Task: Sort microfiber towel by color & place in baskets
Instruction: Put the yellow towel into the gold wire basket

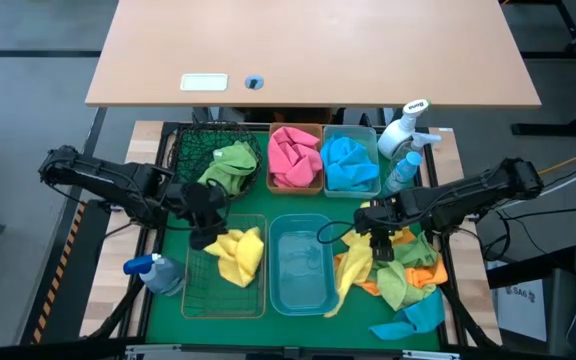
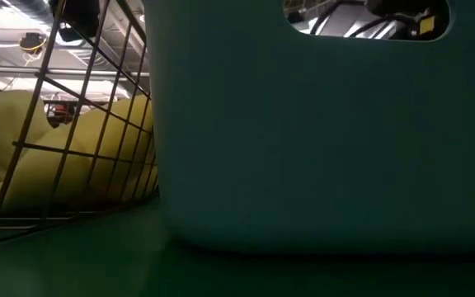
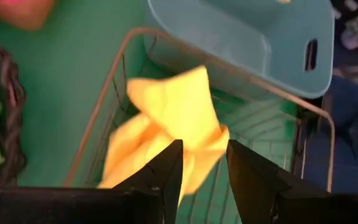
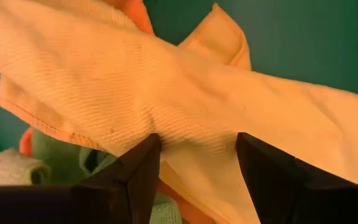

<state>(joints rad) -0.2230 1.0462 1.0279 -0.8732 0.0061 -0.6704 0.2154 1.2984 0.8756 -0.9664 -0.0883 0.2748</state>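
My left gripper (image 1: 204, 228) hangs open over the rectangular wire basket (image 1: 194, 292), and a yellow towel (image 3: 166, 118) lies crumpled in that basket below its fingers. On the green mat at the right is a pile of yellow (image 1: 353, 270), orange (image 1: 420, 266), green (image 1: 396, 286) and blue (image 1: 415, 316) towels. My right gripper (image 1: 381, 246) stands open and points down over it, its fingers (image 4: 143, 163) on either side of a ridge of the yellow towel (image 4: 191, 106). The far baskets hold a green (image 1: 230, 166), a pink (image 1: 293, 158) and a blue (image 1: 350, 164) towel. My right gripper comes from above with open fingers, its fingertips at the upper surface of the yellow towel (image 4: 194, 146) on the pile. I cannot tell whether they touch the cloth. The towel lies slack on the other towels.
A blue bin (image 1: 301, 264) stands between the wire basket and the pile. Two spray bottles (image 1: 404, 130) stand at the far right and a blue one (image 1: 154, 272) lies left of the wire basket. The mesh basket (image 1: 190, 150), amber bin (image 1: 295, 186) and pale blue bin (image 1: 352, 189) line the far edge.
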